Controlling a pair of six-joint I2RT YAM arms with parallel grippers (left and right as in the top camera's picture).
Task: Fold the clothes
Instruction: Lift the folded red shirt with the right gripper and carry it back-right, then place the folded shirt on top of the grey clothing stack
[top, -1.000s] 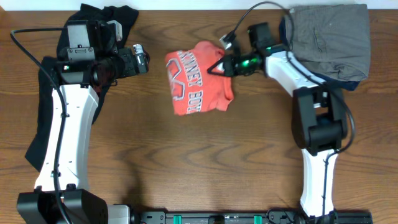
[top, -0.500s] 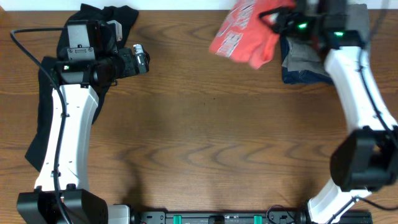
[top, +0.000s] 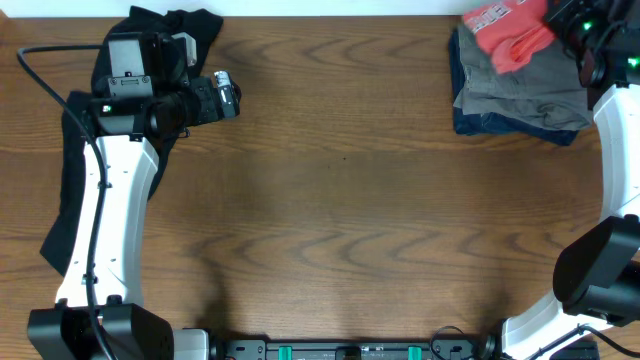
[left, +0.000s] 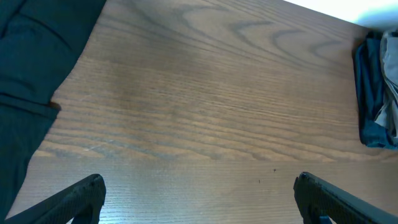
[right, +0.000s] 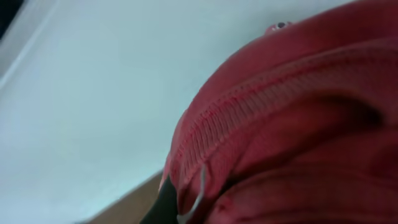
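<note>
The folded coral-red T-shirt (top: 505, 28) with white lettering hangs at the far right table edge, over a pile of folded clothes (top: 520, 95). My right gripper (top: 562, 22) is shut on the T-shirt; in the right wrist view red fabric (right: 292, 124) covers the right part of the frame and hides the fingers. The long black garment (top: 75, 160) lies crumpled along the far left, partly under my left arm, and shows in the left wrist view (left: 31, 74). My left gripper (left: 199, 199) is open and empty above bare wood.
The pile at the far right holds a grey garment on top of a dark blue one, whose edge shows in the left wrist view (left: 376, 93). The wooden table (top: 340, 200) stretches between the arms. A white wall lies behind the far edge.
My right gripper has carried the coral-red T-shirt from the table's middle up and to the right, over the pile of folded clothes. The left arm has not moved.
</note>
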